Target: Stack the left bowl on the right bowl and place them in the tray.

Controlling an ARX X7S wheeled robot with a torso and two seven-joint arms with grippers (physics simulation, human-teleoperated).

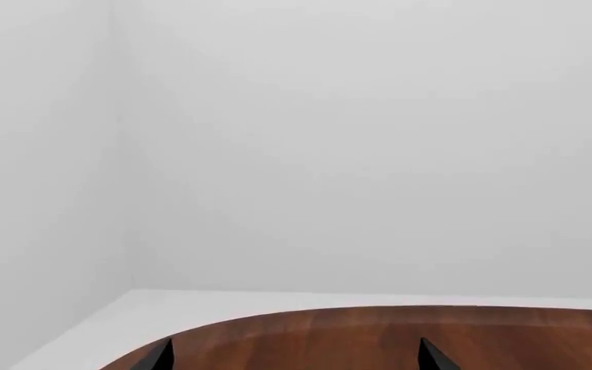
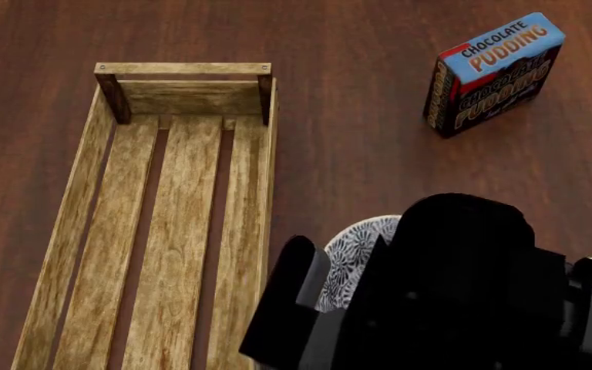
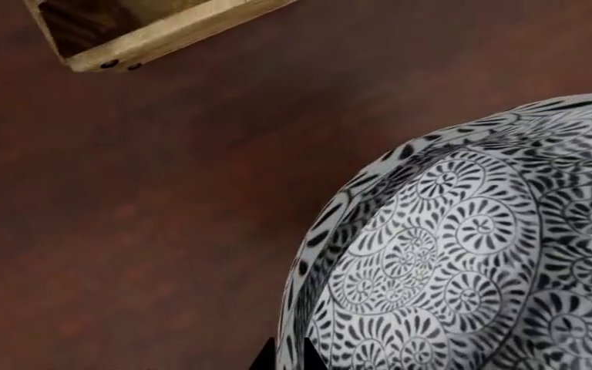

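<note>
The tray (image 2: 163, 223) lies empty at the left, ready to receive the stack. Just right of it the left bowl (image 2: 353, 250) sits on the table (image 2: 358, 154), its rim apparently pinched by the right gripper (image 3: 287, 356). The left gripper (image 1: 296, 356) spreads wide, idle.

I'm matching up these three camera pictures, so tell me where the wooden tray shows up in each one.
Head view: the tray fills the left side, running from the upper left down to the bottom edge.
Right wrist view: only one corner shows, at the upper left.
Left wrist view: not in it.
Shared landmark: the patterned bowl, also in the right wrist view.
</note>
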